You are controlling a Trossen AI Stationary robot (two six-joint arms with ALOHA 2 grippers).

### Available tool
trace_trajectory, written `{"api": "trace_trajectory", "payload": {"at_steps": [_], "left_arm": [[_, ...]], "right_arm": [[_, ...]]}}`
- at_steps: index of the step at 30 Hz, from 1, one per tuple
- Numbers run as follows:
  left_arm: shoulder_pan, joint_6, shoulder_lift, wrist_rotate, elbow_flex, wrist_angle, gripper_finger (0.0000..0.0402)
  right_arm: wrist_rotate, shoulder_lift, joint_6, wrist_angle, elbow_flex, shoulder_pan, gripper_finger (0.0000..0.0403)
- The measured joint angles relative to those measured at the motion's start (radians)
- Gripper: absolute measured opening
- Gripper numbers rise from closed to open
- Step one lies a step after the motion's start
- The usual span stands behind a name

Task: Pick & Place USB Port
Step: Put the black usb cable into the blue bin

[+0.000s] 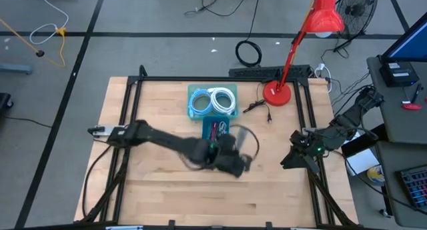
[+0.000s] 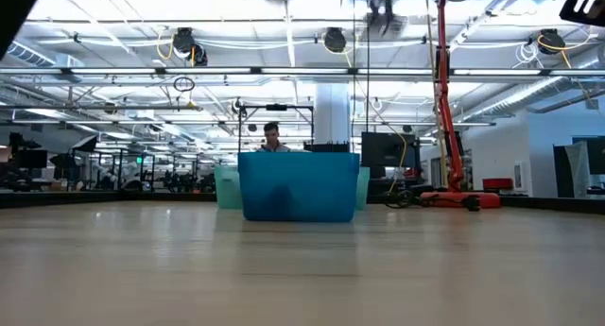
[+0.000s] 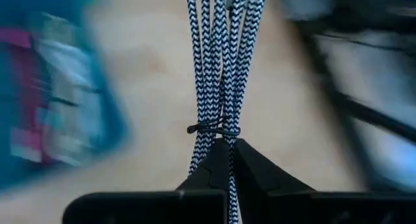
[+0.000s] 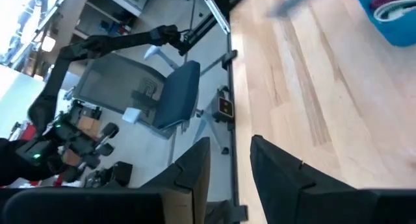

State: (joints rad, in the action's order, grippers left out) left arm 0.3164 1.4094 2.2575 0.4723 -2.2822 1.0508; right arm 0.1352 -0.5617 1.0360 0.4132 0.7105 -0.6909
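The left gripper [image 1: 233,165] sits near the middle of the wooden table [image 1: 160,190], just near-side of the blue bins [image 1: 213,103], with its jaws clenched on a bundled black-and-white braided cable [image 3: 218,87]. The left wrist view shows the strands tied by a thin wire and pinched between the fingertips [image 3: 211,169]; the high view shows the bundle as a grey blur and a dark loop of cable [image 1: 248,140] beside the gripper. Bare tabletop lies open to the left and near side of it. The right gripper [image 1: 293,158] waits at the table's right edge, jaws released with nothing between them, its wrist view looking over the near edge at a blue chair [image 4: 175,94]. A red desk lamp [image 1: 277,93] stands at the far right. The low view shows the blue bin [image 2: 298,186] well across open wood, with a person [image 2: 271,137] beyond it.
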Motion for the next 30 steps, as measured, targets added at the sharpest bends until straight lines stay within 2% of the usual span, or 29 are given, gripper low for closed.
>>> {"api": "trace_trajectory", "payload": {"at_steps": [2, 6, 14, 21, 26, 30], "left_arm": [[-0.042, -0.003, 0.013, -0.022, 0.007, 0.062, 0.0003], [-0.11, -0.097, 0.05, -0.143, 0.021, 0.059, 0.0003], [-0.185, -0.167, 0.023, -0.171, 0.07, 0.121, 0.0003], [-0.209, -0.109, 0.022, -0.204, 0.071, 0.276, 0.0002], [-0.221, -0.106, 0.017, -0.278, 0.146, 0.264, 0.0002], [-0.219, -0.098, 0.019, -0.332, 0.253, 0.163, 0.0002]], "right_arm": [[0.001, 0.0, -0.008, -0.013, 0.0, -0.001, 0.01], [0.0, -0.001, -0.026, -0.047, 0.0, -0.001, 0.01], [-0.003, -0.002, -0.03, -0.065, 0.0, -0.012, 0.01], [0.0, -0.002, -0.03, -0.066, 0.0, -0.027, 0.01], [0.001, -0.002, -0.036, -0.066, 0.0, -0.027, 0.01], [0.002, -0.002, -0.048, -0.074, 0.0, -0.027, 0.01]]}}
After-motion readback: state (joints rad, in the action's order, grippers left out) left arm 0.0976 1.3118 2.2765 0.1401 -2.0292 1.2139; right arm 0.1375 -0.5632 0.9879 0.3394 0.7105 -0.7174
